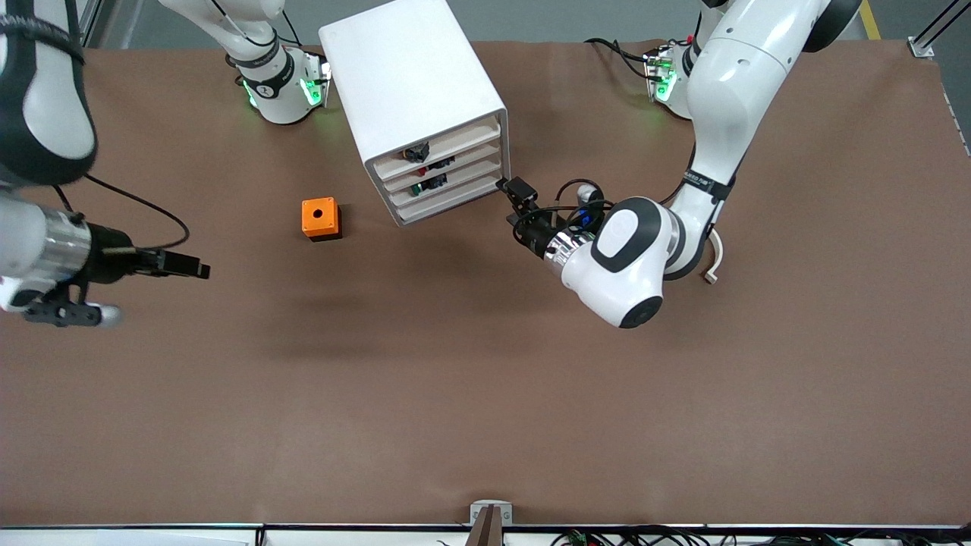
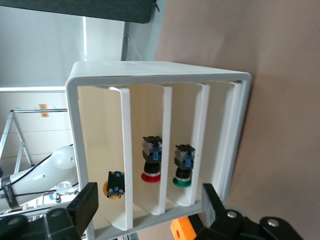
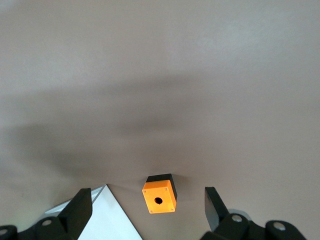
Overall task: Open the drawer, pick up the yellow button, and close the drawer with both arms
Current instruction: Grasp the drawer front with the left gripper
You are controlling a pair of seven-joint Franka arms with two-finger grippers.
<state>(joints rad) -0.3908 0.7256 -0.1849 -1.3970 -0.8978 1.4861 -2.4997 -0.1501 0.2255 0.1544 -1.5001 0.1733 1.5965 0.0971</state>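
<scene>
The white cabinet (image 1: 402,68) stands at the middle of the table near the arms' bases. Its top drawer (image 1: 447,140) sits flush in it, also seen in the left wrist view (image 2: 126,150). The button (image 1: 416,152) lies in that drawer, showing its orange-yellow cap, black body and blue base (image 2: 114,184). My left gripper (image 1: 514,201) is open, close in front of the cabinet at the corner toward the left arm's end; in its own view (image 2: 147,210) the jaws stand wide, touching nothing. My right gripper (image 1: 193,267) is open and empty over bare table (image 3: 147,210).
An orange cube with a black hole (image 1: 320,218) sits on the table beside the cabinet toward the right arm's end; it also shows in both wrist views (image 2: 182,231) (image 3: 160,194). Lower drawers hold a red-capped (image 2: 151,160) and a green-capped button (image 2: 183,167).
</scene>
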